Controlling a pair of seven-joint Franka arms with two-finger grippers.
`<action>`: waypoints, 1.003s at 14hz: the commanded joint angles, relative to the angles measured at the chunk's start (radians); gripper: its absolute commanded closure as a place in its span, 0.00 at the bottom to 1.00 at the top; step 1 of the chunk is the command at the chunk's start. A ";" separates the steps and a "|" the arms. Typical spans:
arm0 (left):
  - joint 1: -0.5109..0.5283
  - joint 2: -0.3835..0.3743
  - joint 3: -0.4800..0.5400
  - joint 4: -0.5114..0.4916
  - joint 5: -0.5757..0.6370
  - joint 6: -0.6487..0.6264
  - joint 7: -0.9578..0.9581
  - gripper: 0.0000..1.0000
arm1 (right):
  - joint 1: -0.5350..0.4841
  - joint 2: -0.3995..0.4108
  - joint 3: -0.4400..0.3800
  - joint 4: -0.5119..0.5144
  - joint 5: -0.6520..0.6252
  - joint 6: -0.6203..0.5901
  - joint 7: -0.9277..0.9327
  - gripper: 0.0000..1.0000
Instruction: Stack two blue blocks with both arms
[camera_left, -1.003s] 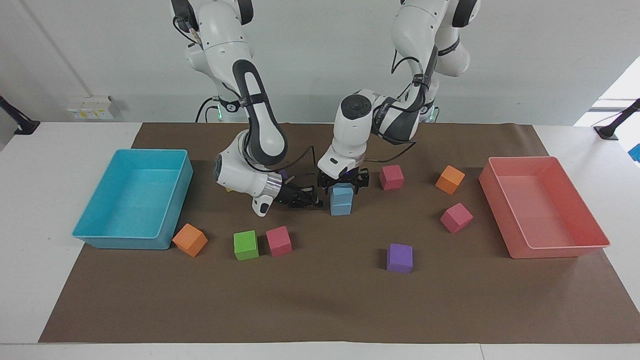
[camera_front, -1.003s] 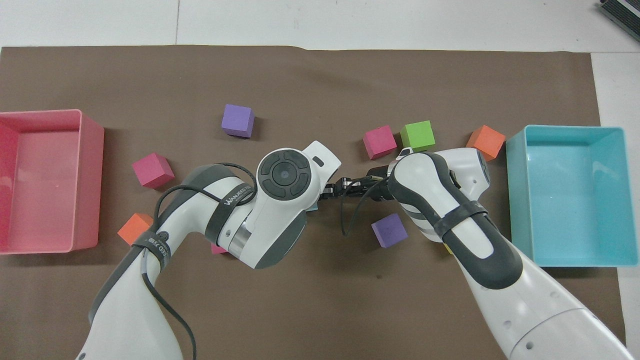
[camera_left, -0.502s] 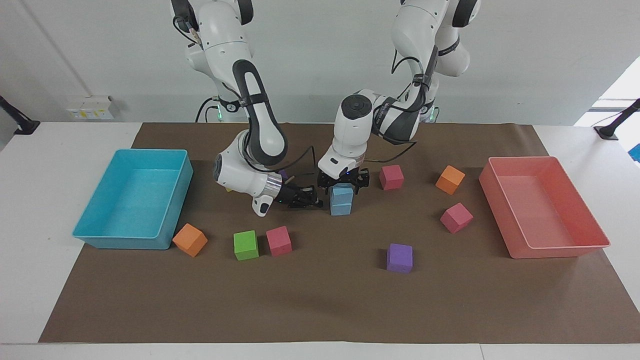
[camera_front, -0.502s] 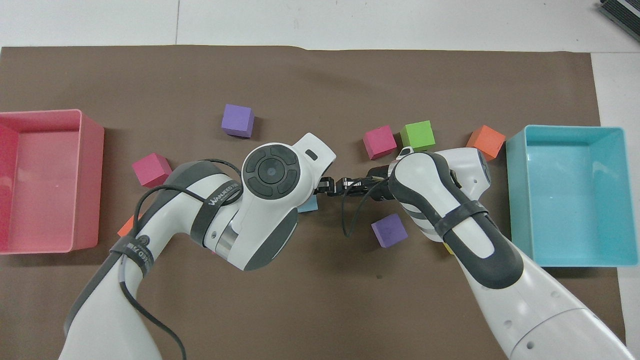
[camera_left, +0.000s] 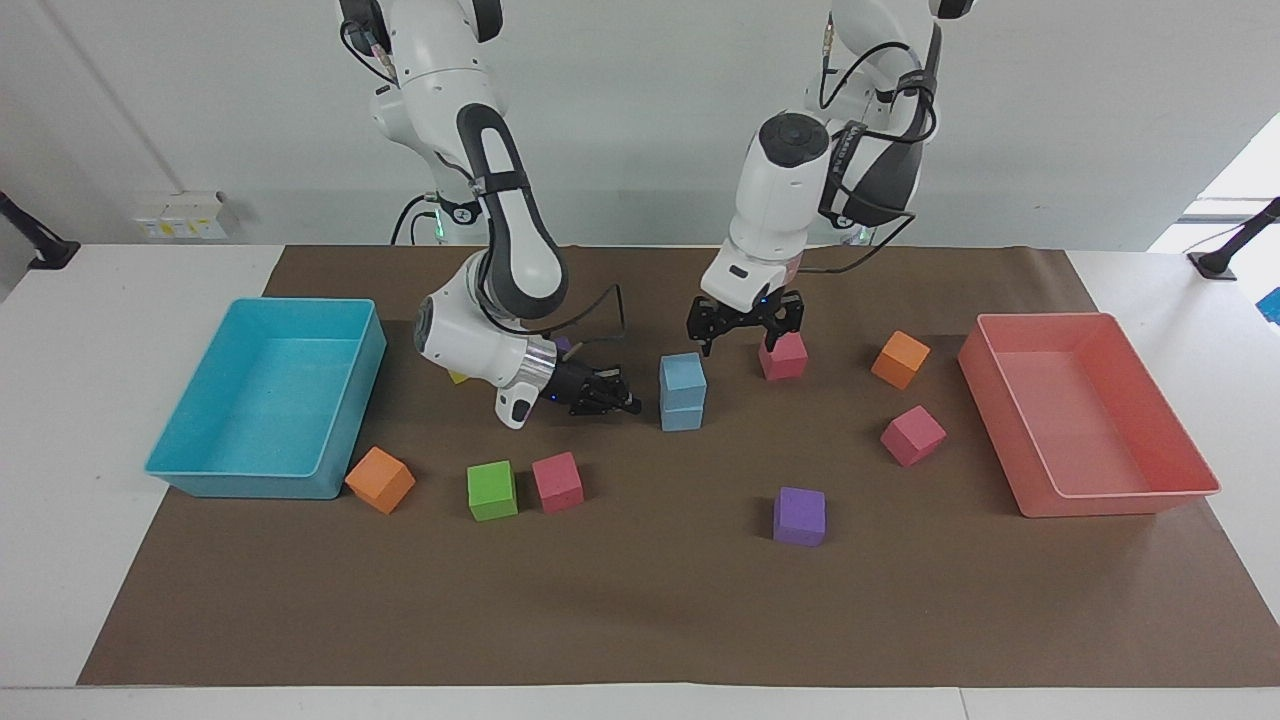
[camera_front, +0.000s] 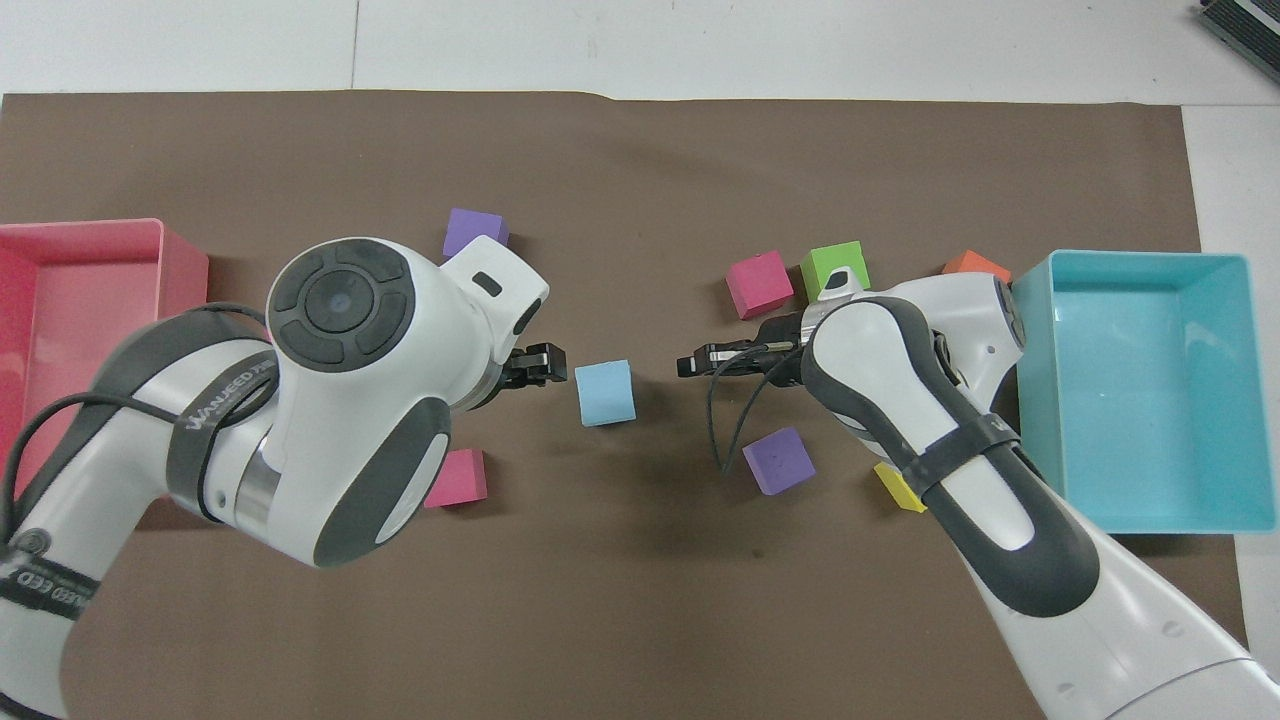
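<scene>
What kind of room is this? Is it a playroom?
Probably a robot lab, not a playroom: two white robot arms are fixed at a table with a brown mat, foam cubes and two plastic trays.

A top block (camera_left: 683, 372) is stacked on a bottom block (camera_left: 683, 414) at the middle of the mat (camera_left: 640, 610), which is spread on the table (camera_left: 60, 420). A first tray (camera_left: 250, 482) is set at the right arm's end and a second tray (camera_left: 1110, 503) at the left arm's end. The right tool (camera_left: 618, 396) is held just beside the stack, apart from it. The left tool (camera_left: 745, 330) is raised over the mat, close by a third block (camera_left: 783, 358) that is placed toward the left arm's end from the stack.
</scene>
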 joint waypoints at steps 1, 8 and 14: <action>0.045 -0.114 -0.005 -0.184 -0.012 0.022 0.094 0.00 | -0.031 -0.077 0.010 0.001 -0.203 0.001 0.151 0.93; 0.238 -0.163 -0.002 -0.194 -0.012 -0.001 0.369 0.00 | -0.079 -0.186 0.010 0.096 -0.745 -0.146 0.483 0.00; 0.401 -0.115 -0.005 0.056 -0.006 -0.179 0.551 0.00 | -0.165 -0.231 0.000 0.210 -0.841 -0.406 0.616 0.00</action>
